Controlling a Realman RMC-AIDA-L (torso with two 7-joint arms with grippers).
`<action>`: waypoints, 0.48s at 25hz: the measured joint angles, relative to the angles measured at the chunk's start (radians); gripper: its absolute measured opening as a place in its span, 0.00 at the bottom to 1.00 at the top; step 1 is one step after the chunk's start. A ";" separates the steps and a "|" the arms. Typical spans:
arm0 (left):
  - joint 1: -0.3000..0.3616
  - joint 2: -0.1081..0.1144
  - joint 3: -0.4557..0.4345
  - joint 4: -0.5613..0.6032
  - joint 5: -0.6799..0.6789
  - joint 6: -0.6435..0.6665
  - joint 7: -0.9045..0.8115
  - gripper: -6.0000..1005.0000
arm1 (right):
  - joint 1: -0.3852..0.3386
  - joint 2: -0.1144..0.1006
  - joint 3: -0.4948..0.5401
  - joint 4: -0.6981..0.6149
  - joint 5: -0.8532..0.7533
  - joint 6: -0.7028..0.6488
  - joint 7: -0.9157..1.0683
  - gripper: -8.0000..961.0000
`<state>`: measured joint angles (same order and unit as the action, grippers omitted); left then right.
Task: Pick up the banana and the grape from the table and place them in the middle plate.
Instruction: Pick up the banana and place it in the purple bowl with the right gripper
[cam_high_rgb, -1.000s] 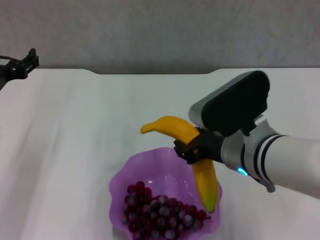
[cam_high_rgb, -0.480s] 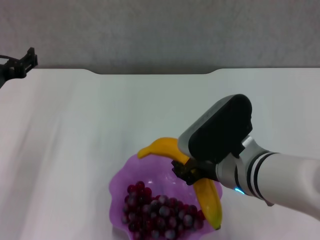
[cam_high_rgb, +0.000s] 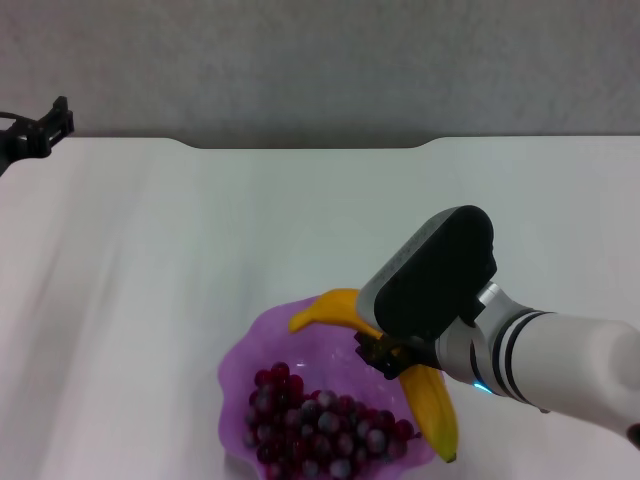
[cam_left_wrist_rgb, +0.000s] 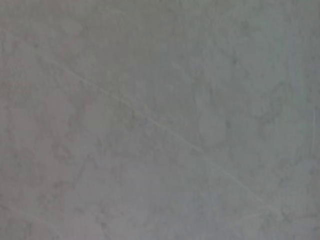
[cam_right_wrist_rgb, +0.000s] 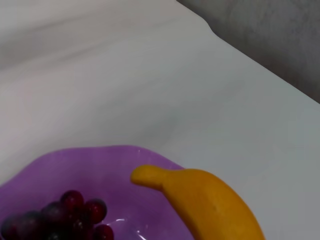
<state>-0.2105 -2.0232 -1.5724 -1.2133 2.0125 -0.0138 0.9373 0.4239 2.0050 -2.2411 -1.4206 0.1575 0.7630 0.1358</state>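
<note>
The purple scalloped plate (cam_high_rgb: 250, 352) sits on the white table (cam_high_rgb: 180, 240) near the front edge. The bunch of dark red grapes (cam_high_rgb: 320, 425) lies inside it. My right gripper (cam_high_rgb: 388, 358) is shut on the yellow banana (cam_high_rgb: 430, 405) and holds it over the plate's right side, one end over the plate, the other pointing down past the rim. The right wrist view shows the banana (cam_right_wrist_rgb: 210, 202) above the plate (cam_right_wrist_rgb: 80, 170) with grapes (cam_right_wrist_rgb: 75, 210). My left gripper (cam_high_rgb: 40, 130) is parked at the far left edge.
The table's notched far edge (cam_high_rgb: 310, 145) meets a grey wall. The left wrist view shows only a plain grey surface.
My right gripper has carried the banana down and toward the front, from above the plate's far rim to low over its right side.
</note>
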 joint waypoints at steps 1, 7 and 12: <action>0.000 0.000 0.000 0.000 0.000 0.000 0.000 0.87 | 0.005 0.001 0.000 0.012 0.001 -0.008 0.000 0.55; 0.000 -0.001 0.000 0.000 0.000 -0.001 0.001 0.87 | 0.058 0.000 -0.015 0.095 0.064 -0.050 0.000 0.55; 0.000 -0.002 0.002 0.000 0.000 -0.002 0.006 0.87 | 0.091 0.000 -0.035 0.123 0.087 -0.061 0.000 0.55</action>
<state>-0.2104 -2.0247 -1.5704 -1.2133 2.0125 -0.0154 0.9436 0.5149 2.0052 -2.2759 -1.2978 0.2445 0.7016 0.1358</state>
